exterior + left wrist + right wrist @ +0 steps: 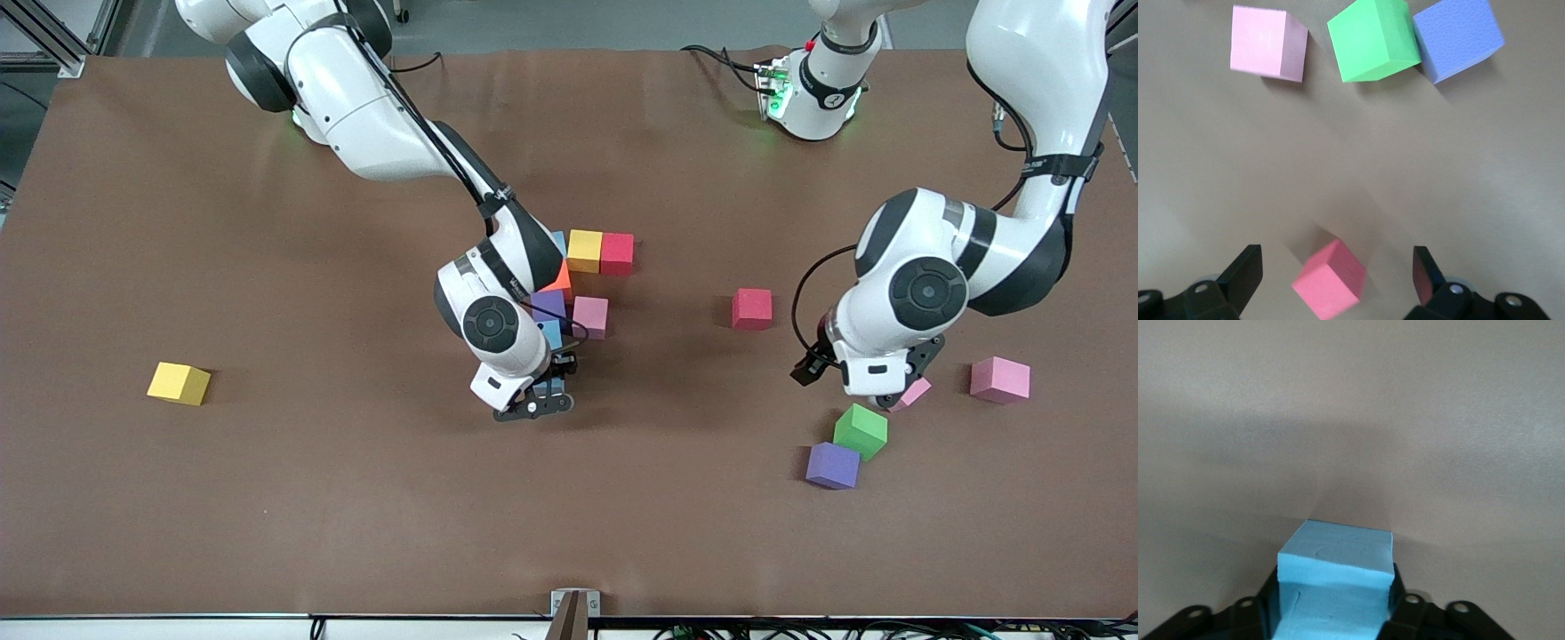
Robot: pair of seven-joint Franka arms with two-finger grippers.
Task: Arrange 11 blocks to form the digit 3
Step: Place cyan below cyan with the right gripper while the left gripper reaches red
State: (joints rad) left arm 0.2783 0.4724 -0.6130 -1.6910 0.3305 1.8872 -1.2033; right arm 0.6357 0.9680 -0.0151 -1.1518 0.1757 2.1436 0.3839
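Landmark for this entry: the partly built digit 3 [578, 280] at mid-table.

1. Digit 3, as I see it: a yellow block [584, 251] touching a red block [617, 253] in its row farthest from the front camera; an orange block [560, 281], a purple block [548, 305] and a pink block [590, 316] nearer. The right arm covers part of it.
2. Right gripper [544, 397]: low at the figure's camera-side end, fingers pinching a light blue block [1335, 577] from both sides.
3. Left gripper [876, 391]: well away from the figure, toward the left arm's end, fingers [1241, 275] spread wide with a small red block [1329, 279] on the table between them, untouched.
4. Loose blocks I count: the lone red block [752, 308] between the left gripper's fingers; a green block [861, 431] touching a second purple block [833, 465], and two more pink blocks [1000, 380], all near the left gripper; a second yellow block [179, 383] well apart from the figure, toward the right arm's end.
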